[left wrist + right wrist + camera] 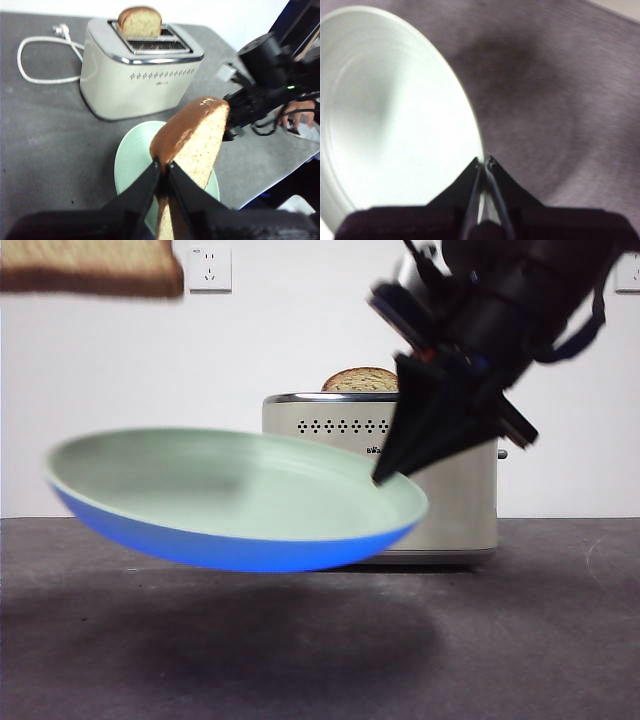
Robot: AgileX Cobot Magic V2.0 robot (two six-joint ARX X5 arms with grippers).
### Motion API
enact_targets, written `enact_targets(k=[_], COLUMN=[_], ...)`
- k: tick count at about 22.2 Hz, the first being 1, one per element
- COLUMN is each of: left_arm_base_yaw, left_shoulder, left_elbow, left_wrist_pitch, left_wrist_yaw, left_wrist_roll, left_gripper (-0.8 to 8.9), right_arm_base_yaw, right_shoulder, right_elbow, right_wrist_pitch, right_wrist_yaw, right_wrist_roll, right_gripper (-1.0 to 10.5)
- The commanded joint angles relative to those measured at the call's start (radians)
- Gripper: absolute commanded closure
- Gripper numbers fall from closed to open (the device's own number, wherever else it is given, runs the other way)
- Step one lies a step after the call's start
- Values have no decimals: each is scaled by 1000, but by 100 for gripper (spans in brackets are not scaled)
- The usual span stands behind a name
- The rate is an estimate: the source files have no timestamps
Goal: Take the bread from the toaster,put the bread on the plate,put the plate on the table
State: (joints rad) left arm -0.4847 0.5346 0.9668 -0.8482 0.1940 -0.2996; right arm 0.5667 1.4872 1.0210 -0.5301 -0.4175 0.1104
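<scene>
While the right gripper [385,475] clamps its jaws on the plate [200,480] rim at 3 o'clock, holding it above the table [520,640] before the toaster [455,510], the left gripper [164,165] pinches the bread [197,137] over the plate.

Right gripper [385,475]: two matte black, wedge-shaped jaws tapering to thin points. Wrist housing above is black and cylindrical, with a black cable looping at 2 o'clock in the front view. Left gripper [163,164]: same matte black tapered jaws, widening to a blocky black base.
</scene>
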Motion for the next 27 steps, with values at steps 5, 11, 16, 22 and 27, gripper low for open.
enact_targets(k=[5, 11, 16, 22, 27], left_arm_base_yaw=[2, 2, 2, 2, 2], left_shoulder=[166, 413, 572, 614, 614], left_elbow=[-1, -1, -1, -1, 0], left_wrist_pitch=[12, 97, 150, 106, 106], left_wrist_yaw=[3, 50, 74, 77, 77], left_wrist_roll=[63, 93, 91, 93, 93], left_gripper=[820, 820, 820, 706, 373], right_arm_base_yaw=[96, 116, 116, 116, 116], right_shoulder=[-54, -55, -55, -55, -55], right_elbow=[0, 0, 0, 0, 0], right_wrist_pitch=[35, 55, 55, 55, 54], right_wrist_yaw=[58, 58, 58, 61, 60], right_wrist_roll=[76, 107, 106, 99, 99], right_gripper=[960, 960, 960, 960, 960])
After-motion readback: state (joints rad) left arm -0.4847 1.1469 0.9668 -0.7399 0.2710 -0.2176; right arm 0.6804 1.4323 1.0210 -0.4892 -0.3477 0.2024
